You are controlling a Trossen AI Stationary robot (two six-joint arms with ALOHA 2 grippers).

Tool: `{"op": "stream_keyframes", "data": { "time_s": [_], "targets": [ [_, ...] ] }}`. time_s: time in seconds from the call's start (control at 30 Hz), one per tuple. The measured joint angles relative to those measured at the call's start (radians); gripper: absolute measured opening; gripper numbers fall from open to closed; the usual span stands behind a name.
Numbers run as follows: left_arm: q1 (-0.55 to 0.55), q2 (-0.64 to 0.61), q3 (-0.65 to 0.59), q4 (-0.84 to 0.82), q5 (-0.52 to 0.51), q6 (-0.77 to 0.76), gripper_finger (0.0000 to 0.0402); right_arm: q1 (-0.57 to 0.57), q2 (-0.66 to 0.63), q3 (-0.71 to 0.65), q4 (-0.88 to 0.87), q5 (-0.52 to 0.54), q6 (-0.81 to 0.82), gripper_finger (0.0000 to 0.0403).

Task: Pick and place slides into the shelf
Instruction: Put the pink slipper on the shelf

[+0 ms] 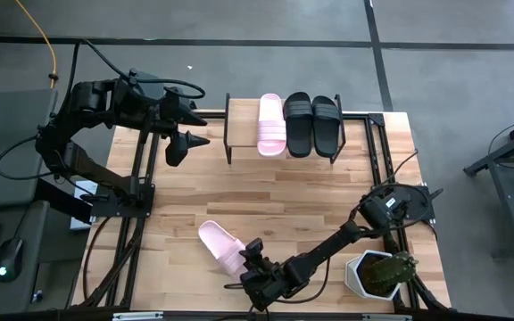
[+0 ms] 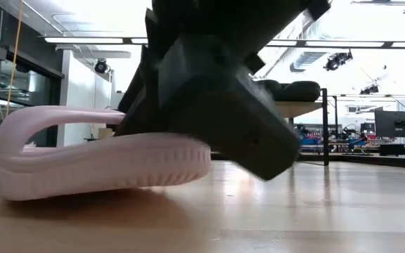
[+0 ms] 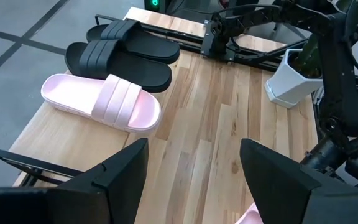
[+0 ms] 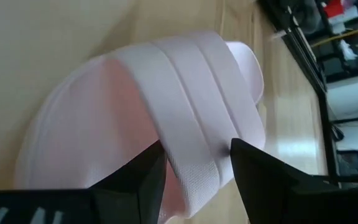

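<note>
Right gripper (image 1: 255,252) is low over the near edge of the wooden tabletop (image 1: 266,196), right at the loose pale pink slide (image 1: 220,245). In the right wrist view the two dark fingers (image 4: 132,180) sit either side of the slide's wide ribbed strap (image 4: 191,118), one finger inside the foot opening, the other on the outer side. Jaws are part-open around the strap; cannot tell if they press it. The slide lies flat on the table, sole down, angled diagonally, toe end toward the table's near edge. Low view shows the same pink slide (image 2: 97,161) resting on the wood with the gripper body (image 2: 223,91) just above and behind it.

Left gripper (image 1: 178,138) hangs released, jaws spread wide and holding nothing, near the far left of the table, just beside the shelf (image 1: 239,125). Its fingers (image 3: 120,180) frame bare tabletop in the left wrist view.

The shelf stands at the far edge of the table. On its wooden top: one pale pink slide (image 1: 270,124) at the left, then two matte black slides (image 1: 298,123) (image 1: 326,122) side by side, all parallel. Space is free on the shelf left of the pink one.

A white pot with a green plant (image 1: 379,273) sits at the near right corner, beside the right arm's base.
</note>
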Motion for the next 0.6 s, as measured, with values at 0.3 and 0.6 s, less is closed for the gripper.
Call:
{"op": "stream_keyframes", "data": {
  "time_s": [0.3, 0.6],
  "targets": [
    [0.0, 0.0, 0.0, 0.0, 0.0, 0.0, 0.0244, -0.018, 0.027, 0.0, 0.017, 0.055, 0.022, 0.0169],
    [0.0, 0.0, 0.0, 0.0, 0.0, 0.0, 0.0244, -0.023, 0.038, 0.001, 0.026, 0.056, 0.055, 0.0139]
  ]
}}
